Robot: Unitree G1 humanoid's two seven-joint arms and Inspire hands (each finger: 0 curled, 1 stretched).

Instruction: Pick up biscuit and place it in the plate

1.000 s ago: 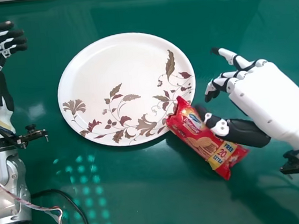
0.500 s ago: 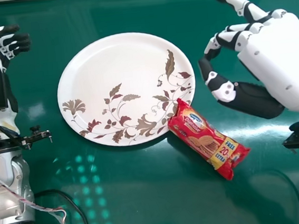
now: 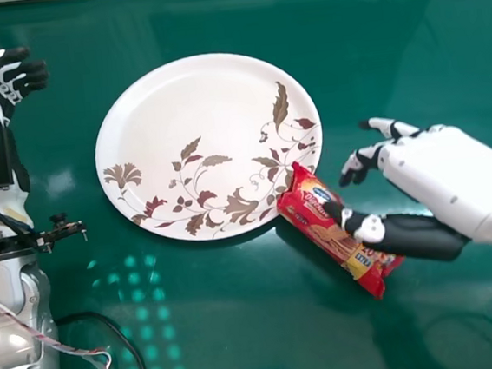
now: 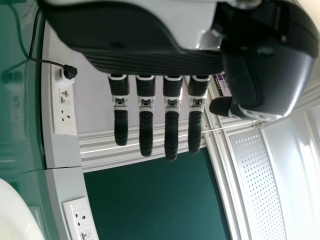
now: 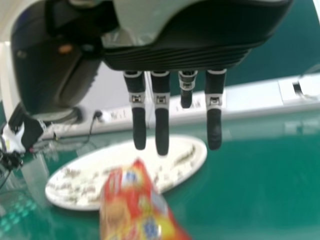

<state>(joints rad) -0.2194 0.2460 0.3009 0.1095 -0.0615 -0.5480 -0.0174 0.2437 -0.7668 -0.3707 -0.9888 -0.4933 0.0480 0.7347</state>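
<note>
In the head view a red biscuit packet (image 3: 306,210) lies slanted, its upper-left end at the lower-right rim of the flowered white plate (image 3: 159,97). My right hand (image 3: 436,166) is over the packet's right side, its thumb across the wrapper and its fingers loosely bent beyond it, not closed round it. The right wrist view shows the right hand (image 5: 161,120) with fingers extended, the packet (image 5: 132,205) and the plate (image 5: 65,192) beyond. At the far left, my left hand (image 3: 15,71) rests open; its fingers (image 4: 171,130) are straight in the left wrist view.
The green table (image 3: 242,324) surrounds the plate. A black cable (image 3: 122,345) and thin wires run beside my left forearm at the lower left. White wall sockets (image 4: 80,220) show in the left wrist view.
From half a second ago, my right hand has moved down in the head view, back over the packet, after having lifted off it. The packet has barely moved. The left arm has shifted slightly.
</note>
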